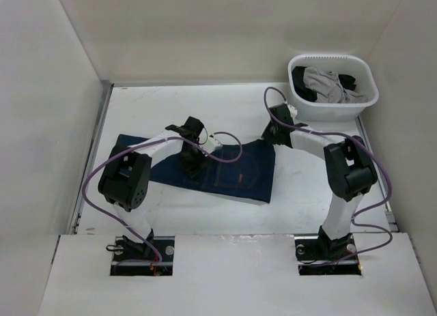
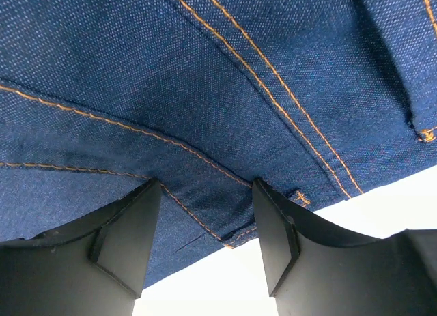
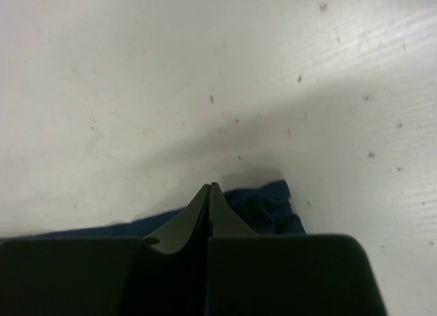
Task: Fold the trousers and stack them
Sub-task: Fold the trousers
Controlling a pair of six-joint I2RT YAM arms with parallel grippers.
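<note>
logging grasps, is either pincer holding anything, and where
Left pincer open over the trousers, holding nothing. Right pincer shut at their corner; grip cannot be told.

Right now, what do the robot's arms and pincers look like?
The left arm and right arm have white links, bulky black joints and looping purple cables. The left pincer and right pincer each have two black wedge-shaped fingers.

Premises present as a robotics laboratory test cell: a bare white tabletop (image 1: 171, 104) boxed in by plain white wall panels (image 1: 205, 29), with black-and-white left robot arm (image 1: 126, 176) and right robot arm (image 1: 348, 169) bolted at its near edge, trailing purple cables (image 1: 92, 179).
</note>
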